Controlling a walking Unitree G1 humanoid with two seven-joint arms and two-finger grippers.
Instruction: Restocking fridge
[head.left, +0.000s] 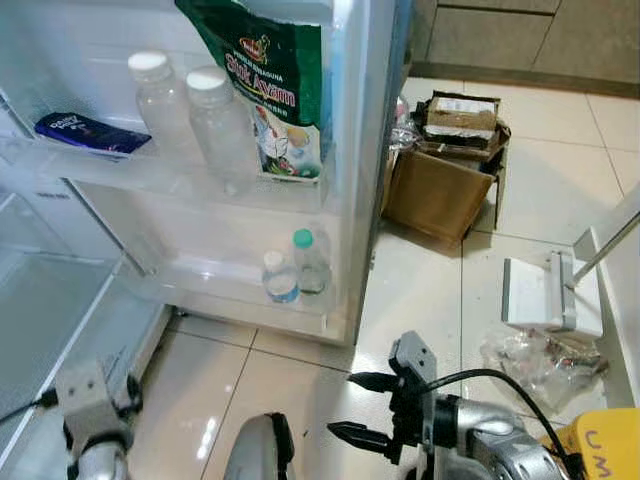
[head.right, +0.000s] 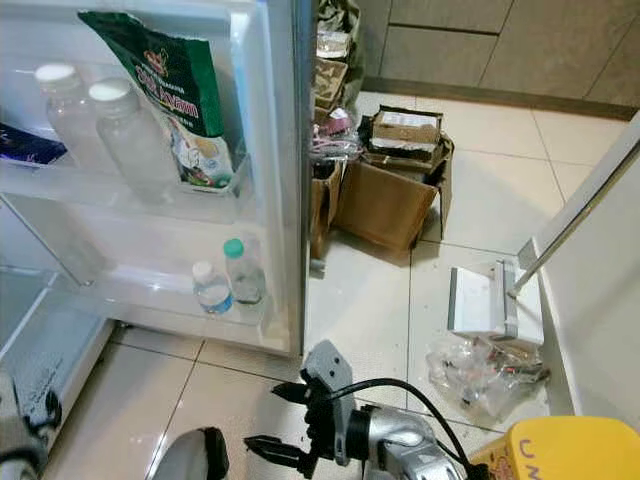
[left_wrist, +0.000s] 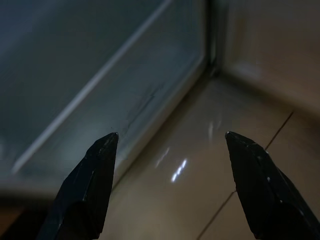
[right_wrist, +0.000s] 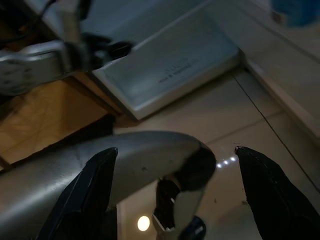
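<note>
In front of the open white fridge door, the left eye view shows its racks part-filled: two clear plastic bottles with white caps and a green printed chicken stock pouch stand in the upper rack, leaning against its rail so they stay put when the door swings. A dark blue flat packet lies further along that rack. Two small water bottles stand in the lower rack. Below the door, the right end effector hangs over the tiled floor with its black fingers spread and nothing between them, which suggests it is between items.

In the right eye view, an open brown cardboard box sits on the floor just beyond the door's edge, probably the stock to be loaded.

In the left wrist view, the left end effector is open and empty, pointing at the floor beside the fridge's base.

In the right wrist view, the spread fingertips frame the robot's own silver limb.
</note>
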